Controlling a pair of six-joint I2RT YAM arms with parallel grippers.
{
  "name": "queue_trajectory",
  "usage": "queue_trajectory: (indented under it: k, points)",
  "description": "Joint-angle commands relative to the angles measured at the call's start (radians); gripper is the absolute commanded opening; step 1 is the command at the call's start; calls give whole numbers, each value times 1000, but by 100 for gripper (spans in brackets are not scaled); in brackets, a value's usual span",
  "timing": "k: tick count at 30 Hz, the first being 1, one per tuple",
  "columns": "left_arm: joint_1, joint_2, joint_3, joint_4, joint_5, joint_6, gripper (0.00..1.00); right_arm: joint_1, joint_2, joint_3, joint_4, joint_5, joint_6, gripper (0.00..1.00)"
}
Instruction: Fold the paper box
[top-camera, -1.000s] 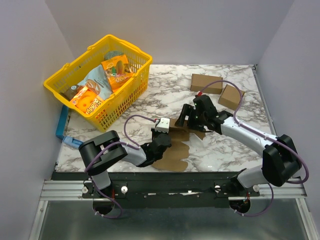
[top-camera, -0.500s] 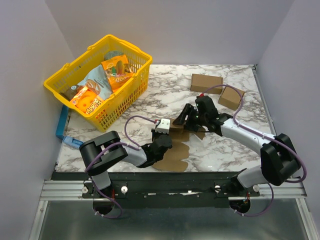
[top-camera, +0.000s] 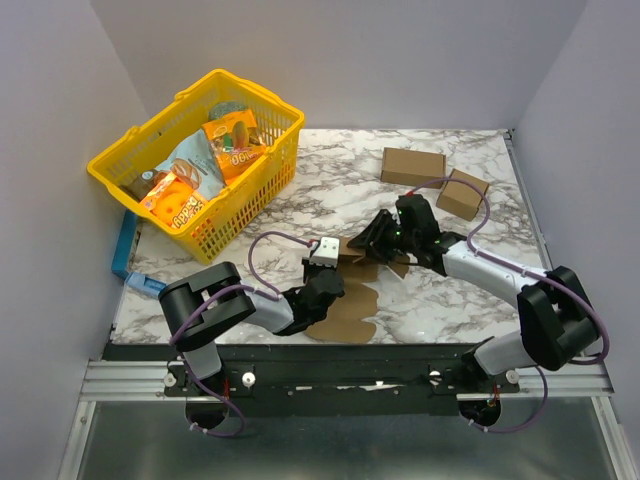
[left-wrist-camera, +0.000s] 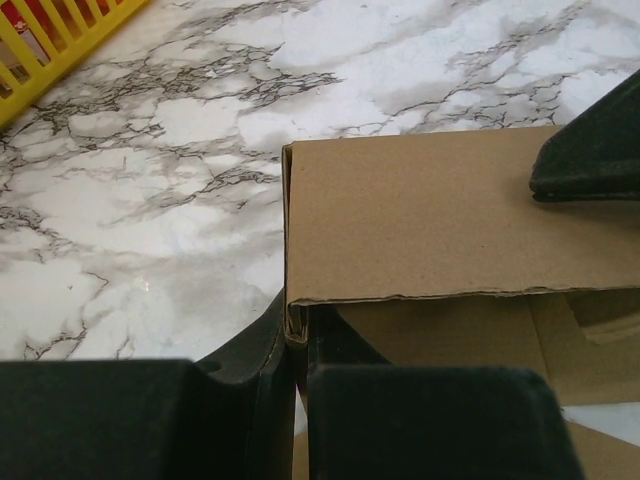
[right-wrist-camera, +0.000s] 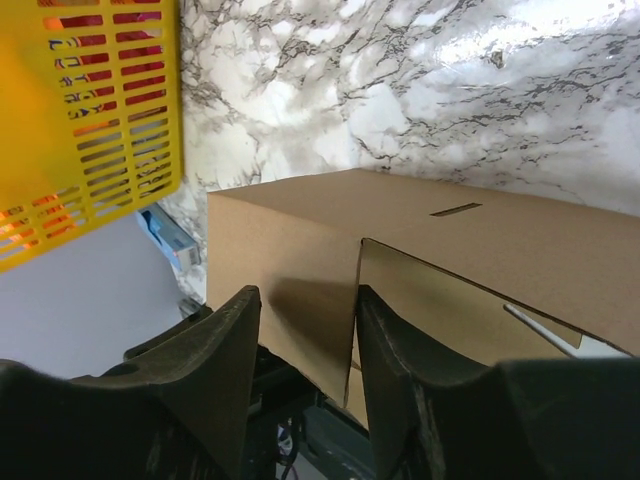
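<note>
Seen from above, the paper box (top-camera: 352, 303) is a half-raised brown sheet on the marble table (top-camera: 330, 195), near its front edge and between the two arms. There the fingers are lost among black links, and only the wrist cameras show them. In the left wrist view the left gripper (left-wrist-camera: 297, 345) is clenched on the lower corner of an upright cardboard wall, its edge pinched thin between the pads. In the right wrist view the right gripper (right-wrist-camera: 305, 305) straddles a folded corner of the same box, one finger on each side and close against the card. They are still closing and do not squeeze it yet. A narrow slot is cut in the panel beyond them. The yellow basket (top-camera: 245, 195) of snack packets stands at the left rear. The long cardboard cuboid (top-camera: 412, 167) and the squarish cuboid (top-camera: 461, 195) sit at the right rear, and a blue flat object (top-camera: 123, 245) lies at the table's left edge. All are well apart from the box.
</note>
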Motion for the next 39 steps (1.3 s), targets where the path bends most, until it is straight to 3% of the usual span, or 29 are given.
queue_trajectory:
  k: [1, 15, 22, 25, 26, 27, 30, 33, 39]
  points:
    - [-17, 20, -5, -86, 1, -7, 2, -1, 6, -5, 98, -43, 49, 47]
    - [-17, 9, -6, -94, 5, -32, 2, -10, 6, -39, 150, -53, 97, 17]
    - [-17, 5, 5, -118, 18, -39, 2, -8, 2, -42, 162, -41, 100, 15]
    - [-6, -4, 32, -182, 24, -41, 0, -8, -27, -39, 132, -11, 53, 29]
    - [0, -8, 41, -204, 40, -42, 0, -8, -61, -51, 124, 3, 39, 36]
    - [8, -20, 60, -221, 56, -45, 0, -8, -79, -65, 115, 38, 25, 55]
    - [34, -44, 68, -264, 103, -50, 0, -8, -186, -144, 104, 97, -21, 73]
    - [51, -40, 89, -299, 160, -56, 0, -7, -266, -233, 104, 132, -83, 73]
    - [65, -8, 112, -327, 205, -90, 0, 39, -403, -364, 79, 206, -129, 62]
